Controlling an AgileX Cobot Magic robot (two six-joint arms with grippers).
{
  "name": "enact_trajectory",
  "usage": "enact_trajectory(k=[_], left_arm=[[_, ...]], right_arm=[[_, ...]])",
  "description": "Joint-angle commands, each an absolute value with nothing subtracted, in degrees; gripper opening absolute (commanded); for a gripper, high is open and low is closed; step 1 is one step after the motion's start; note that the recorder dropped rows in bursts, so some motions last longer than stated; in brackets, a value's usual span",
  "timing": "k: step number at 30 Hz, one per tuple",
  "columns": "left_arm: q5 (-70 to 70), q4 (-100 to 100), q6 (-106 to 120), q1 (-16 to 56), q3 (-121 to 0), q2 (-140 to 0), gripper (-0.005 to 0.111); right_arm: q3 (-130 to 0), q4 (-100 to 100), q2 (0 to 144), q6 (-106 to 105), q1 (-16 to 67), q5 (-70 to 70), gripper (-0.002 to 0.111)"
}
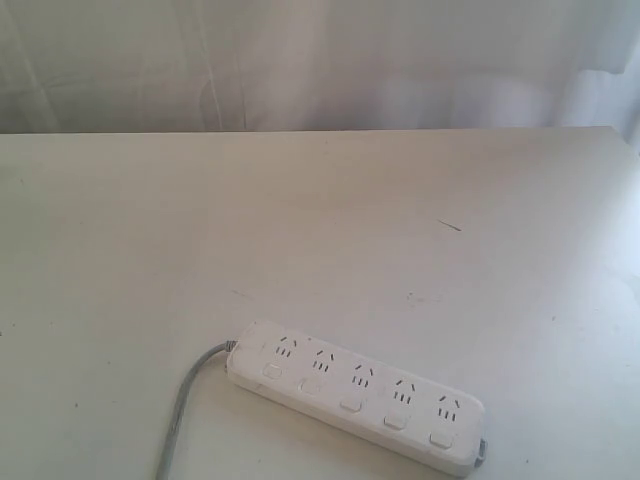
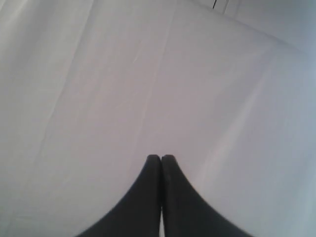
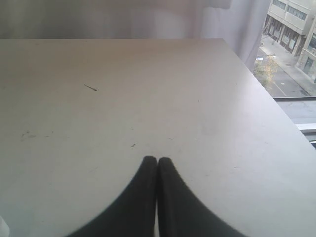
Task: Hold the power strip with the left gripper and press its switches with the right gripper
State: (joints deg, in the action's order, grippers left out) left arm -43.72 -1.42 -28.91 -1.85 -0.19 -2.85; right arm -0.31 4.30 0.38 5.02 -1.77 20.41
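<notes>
The long white power strip point(image 1: 355, 394) lies flat near the front of the table, slanting down to the right. Its row of small white switches point(image 1: 350, 405) runs along its near side, one under each socket group. A grey cord point(image 1: 178, 420) leaves its left end and curves off the bottom of the exterior view. Neither arm appears in the exterior view. My left gripper point(image 2: 161, 158) is shut with nothing in it, pointing up at the white curtain. The right gripper point(image 3: 157, 160) is likewise shut and empty, above bare tabletop. The strip is out of the left wrist view; its end just shows at the lower left edge of the right one.
The pale table point(image 1: 320, 230) reaches back to a white curtain point(image 1: 320, 60). A small dark mark point(image 1: 450, 225) lies on it right of centre. The right wrist view shows the table's side edge point(image 3: 276, 98) with a window onto a street beyond.
</notes>
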Motion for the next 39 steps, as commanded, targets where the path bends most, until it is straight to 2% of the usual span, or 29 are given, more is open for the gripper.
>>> enact_trajectory(k=[1,11,18,34,39], left_arm=[[-47.26,-0.42,-34.13,-2.00,0.00,-2.75,0.000],[-45.87,0.00,-36.14,-2.00,0.00,-2.75,0.000],[-44.08,10.40,-36.14,-2.00,0.00,-2.75,0.000],[-44.18,21.01,-36.25,-2.00,0.00,-2.75,0.000],[-46.92,26.05,-48.04,-2.00,0.00,-2.75,0.003]], right_arm=[[0.00,4.42,0.00,4.77,-2.29,20.06,0.000],[0.00,4.42,0.00,4.77,-2.29,20.06,0.000],[0.00,4.42,0.00,4.77,-2.29,20.06,0.000],[0.00,4.42,0.00,4.77,-2.29,20.06,0.000],[0.00,4.42,0.00,4.77,-2.29,20.06,0.000]])
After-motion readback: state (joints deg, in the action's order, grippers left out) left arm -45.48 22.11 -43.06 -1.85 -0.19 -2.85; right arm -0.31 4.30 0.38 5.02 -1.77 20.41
